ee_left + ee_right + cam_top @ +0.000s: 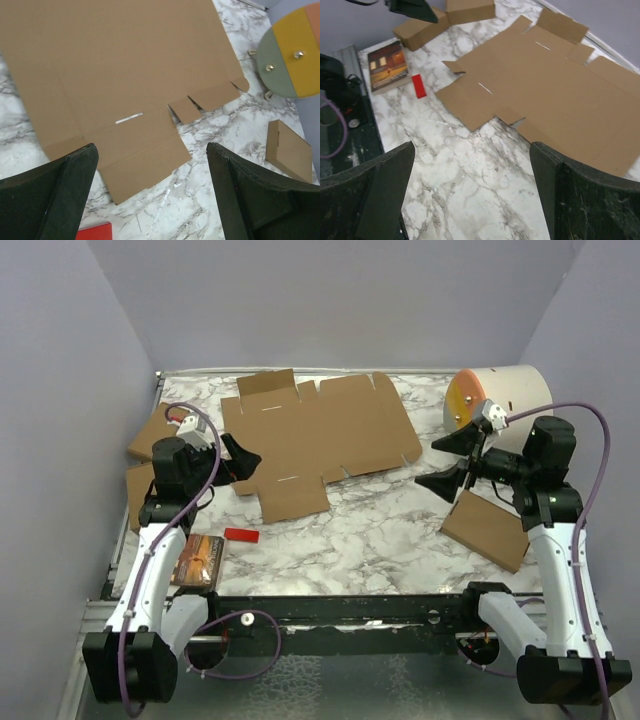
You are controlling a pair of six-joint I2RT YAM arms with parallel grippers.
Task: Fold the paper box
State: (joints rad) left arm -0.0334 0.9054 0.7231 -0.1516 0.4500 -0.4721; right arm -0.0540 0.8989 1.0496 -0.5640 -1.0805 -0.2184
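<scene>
Pre-fold: paper box (320,430) lies flat, untouched.
Left gripper (243,465) and right gripper (438,464) flank it, jaws apart; next, probably lift a flap.

The top camera looks steeply down from the near side. Both wrist cameras sit nearer and face inward; all three share the flat brown cardboard paper box (320,435).

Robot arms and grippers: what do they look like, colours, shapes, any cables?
The left arm and right arm are white-shelled links with black joints and bases. A purple cable loops along each. The left gripper and right gripper have black, broad, wedge-shaped fingers.
</scene>
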